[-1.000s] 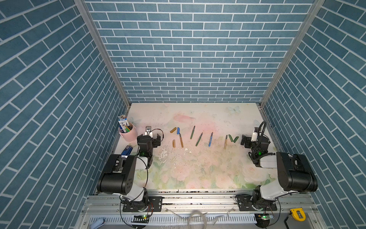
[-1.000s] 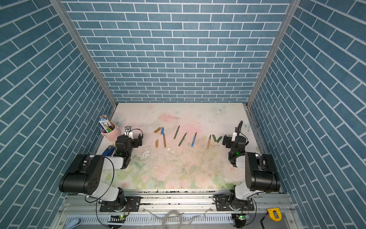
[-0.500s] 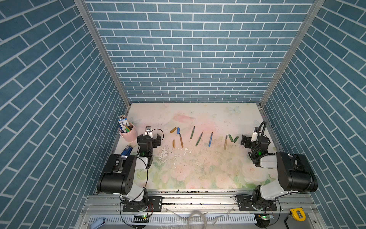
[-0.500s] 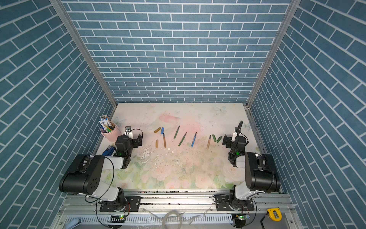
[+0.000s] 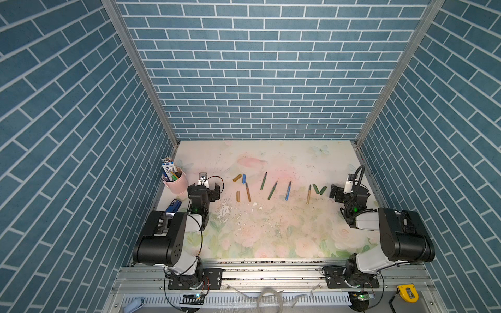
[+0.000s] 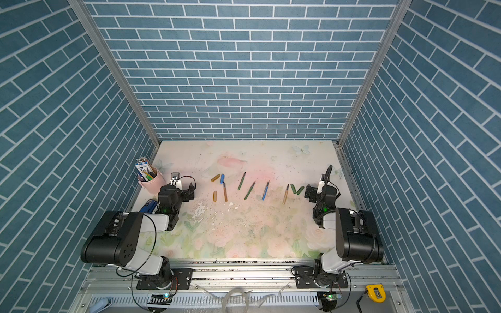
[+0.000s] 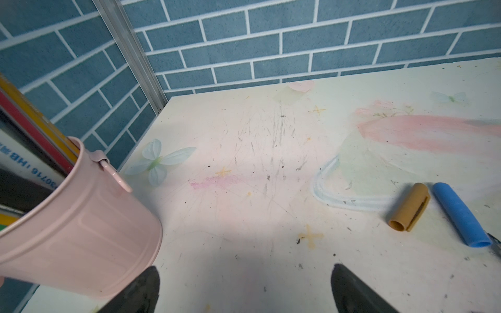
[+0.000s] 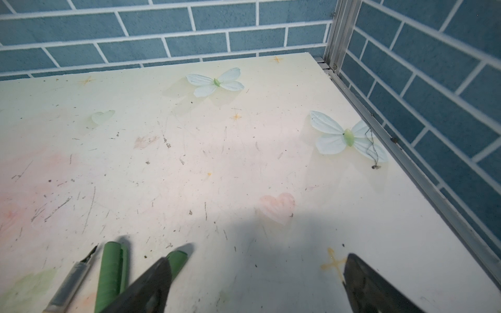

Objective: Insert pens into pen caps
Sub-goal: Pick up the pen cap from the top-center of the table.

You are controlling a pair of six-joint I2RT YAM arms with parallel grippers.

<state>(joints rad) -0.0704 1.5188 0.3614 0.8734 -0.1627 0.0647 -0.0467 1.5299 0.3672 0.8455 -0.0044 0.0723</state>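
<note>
blue brick-pattern walls (image 5: 260,81), floral tabletop (image 5: 271,230)

Matt plastic pen caps (image 7: 409,207), glossy pink ribbed metal bucket (image 7: 81,238), scuffed smooth tabletop (image 7: 257,189).

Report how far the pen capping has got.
Done: nothing; five pens lie bare-tipped on the table, five caps loose near them. In hand: nothing; the left pincer and right pincer are open and empty, at the row's two ends. Left: all five pairings, two green, two golden-brown, one blue.
</note>
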